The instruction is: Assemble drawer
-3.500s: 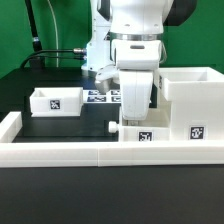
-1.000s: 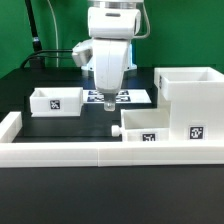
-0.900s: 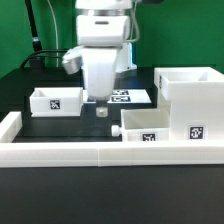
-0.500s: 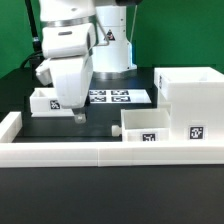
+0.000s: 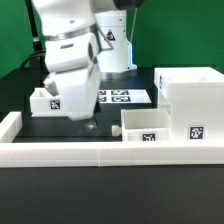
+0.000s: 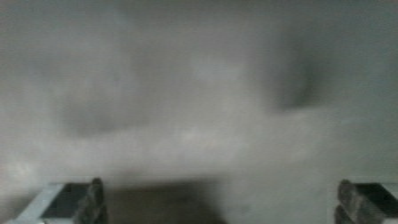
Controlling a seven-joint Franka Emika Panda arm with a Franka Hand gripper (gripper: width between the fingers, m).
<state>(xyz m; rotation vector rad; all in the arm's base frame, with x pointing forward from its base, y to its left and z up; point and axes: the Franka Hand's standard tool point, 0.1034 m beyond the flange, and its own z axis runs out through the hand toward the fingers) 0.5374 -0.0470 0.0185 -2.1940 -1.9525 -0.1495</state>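
Note:
The drawer lies in three parts on the black mat. The tall white housing [image 5: 190, 95] stands at the exterior view's right, tag facing front. One knobbed tray [image 5: 150, 125] sits beside it with its knob pointing left. The other tray [image 5: 40, 100] is at the left, partly hidden behind my arm. My gripper [image 5: 88, 120] hangs low over the mat just right of that left tray. In the wrist view the gripper [image 6: 222, 200] is open and empty, with one fingertip [image 6: 75, 203] at each lower corner. The rest of that view is a grey blur.
The marker board [image 5: 122, 97] lies flat at the back behind my arm. A low white border wall [image 5: 100, 152] runs along the front and the left of the mat. The arm's base stands at the back centre.
My arm has swung from over the right tray and marker board to the exterior view's left and come beside the left tray, now covering part of it. The right tray has moved slightly to the right.

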